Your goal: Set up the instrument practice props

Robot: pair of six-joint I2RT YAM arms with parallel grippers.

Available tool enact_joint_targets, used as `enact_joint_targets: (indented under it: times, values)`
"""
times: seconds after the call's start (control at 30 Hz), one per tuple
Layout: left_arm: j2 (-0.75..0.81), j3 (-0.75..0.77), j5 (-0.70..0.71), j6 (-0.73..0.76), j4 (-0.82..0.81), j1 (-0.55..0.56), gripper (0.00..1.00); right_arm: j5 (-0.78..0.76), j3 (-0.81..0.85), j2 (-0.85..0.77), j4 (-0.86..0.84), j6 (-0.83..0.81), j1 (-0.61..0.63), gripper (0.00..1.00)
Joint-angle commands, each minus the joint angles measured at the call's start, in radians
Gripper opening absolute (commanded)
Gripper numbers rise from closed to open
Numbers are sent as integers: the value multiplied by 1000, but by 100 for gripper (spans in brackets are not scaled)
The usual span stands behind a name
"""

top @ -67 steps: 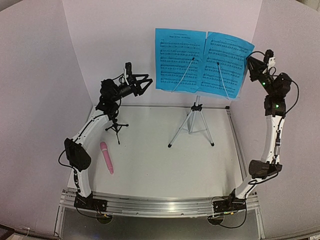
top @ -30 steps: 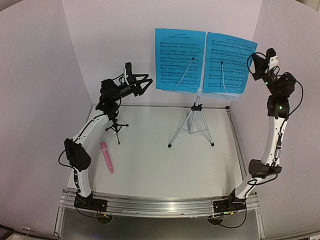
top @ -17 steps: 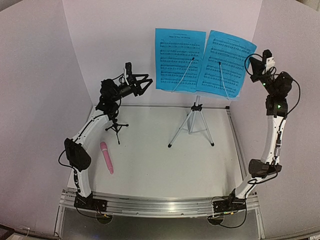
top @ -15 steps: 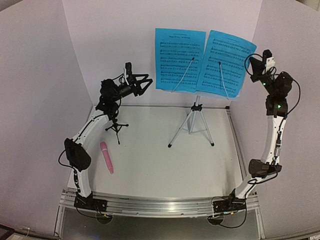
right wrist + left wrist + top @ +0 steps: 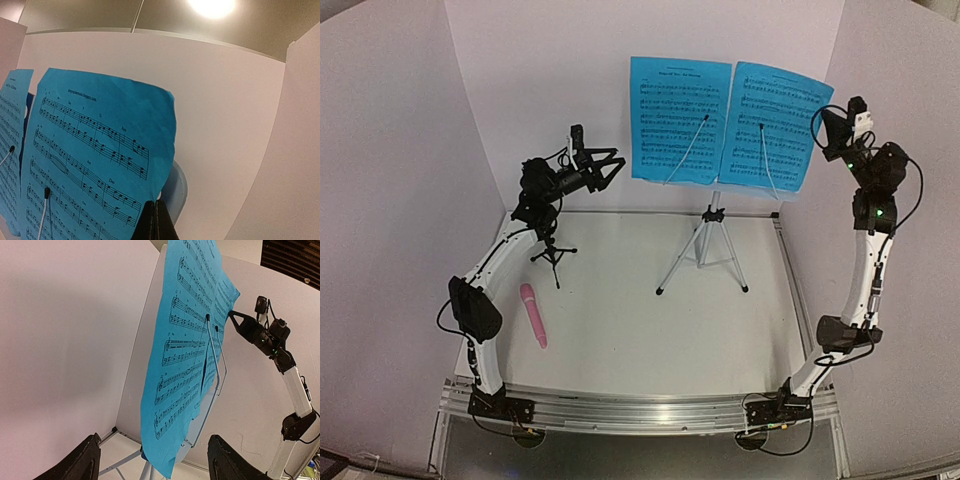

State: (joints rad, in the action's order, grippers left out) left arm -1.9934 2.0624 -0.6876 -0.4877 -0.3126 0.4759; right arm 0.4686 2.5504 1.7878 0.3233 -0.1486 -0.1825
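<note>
Fingers (image 5: pixel 80 462) of the left gripper (image 5: pixel 152 450) stand apart, empty; the right gripper (image 5: pixel 154 220) is pinched together on the outer edge of the right sheet-music page (image 5: pixel 95 150). Nearest, the pink microphone (image 5: pixel 533 316) lies flat on the table (image 5: pixel 620 345); beyond it the black mic holder (image 5: pixel 553 252) stands unfilled. Farthest, both pages rest on the music stand (image 5: pixel 703 250). Page-straightening seems in hand; next likely calls for a gentle release, then fetching the microphone.

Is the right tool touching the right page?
Touching. Right wrist view: the shut right tool meets the edge of the right page.
</note>
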Motion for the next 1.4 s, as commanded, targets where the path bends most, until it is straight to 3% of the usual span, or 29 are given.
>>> enact_joint_targets:
  times: [0.0, 0.87, 1.13, 1.37]
  values:
    - [0, 58, -9, 9, -7, -5, 73, -3, -8, -3, -9, -15, 2, 0]
    - [2, 52, -14, 7, -11, -10, 74, 6, 16, 8, -6, -40, 2, 0]
    - [60, 4, -49, 48, -8, -13, 74, -9, -91, -91, -9, -30, 2, 31]
    - [209, -99, -85, 209, 82, -24, 78, -71, -269, -247, -12, -10, 2, 46]
